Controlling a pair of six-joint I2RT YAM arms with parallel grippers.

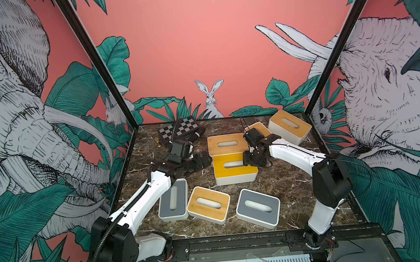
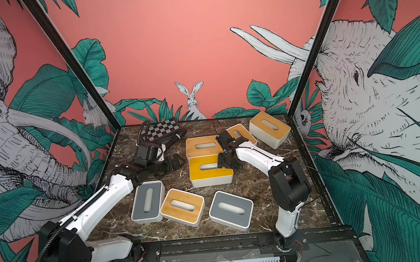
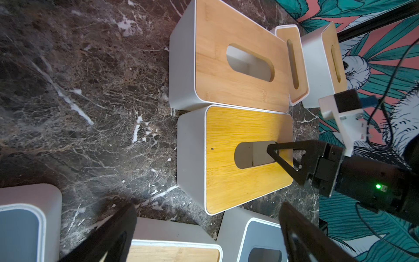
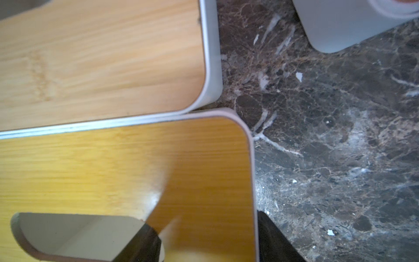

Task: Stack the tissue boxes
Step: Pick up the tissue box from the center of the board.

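Several white tissue boxes lie unstacked on the marble table. A yellow-lidded box (image 1: 233, 173) sits mid-table, touching a bamboo-lidded box (image 1: 227, 144) behind it. My right gripper (image 4: 206, 226) is closing on the yellow box's right end, one finger in the oval slot and the other against the outer end wall; it also shows in the left wrist view as the right gripper (image 3: 283, 163). My left gripper (image 1: 202, 160) is open just left of the yellow box, holding nothing. Two more bamboo boxes (image 1: 287, 124) stand at the back right. Near the front lie a grey box (image 1: 173, 202), a bamboo box (image 1: 208, 204) and another grey box (image 1: 258, 206).
A checkered chessboard case (image 1: 179, 130) and a black marker (image 1: 198, 132) lie at the back left, with a small brass piece (image 1: 157, 142) beside them. Black frame posts stand at the back corners and a black rail runs along the front edge.
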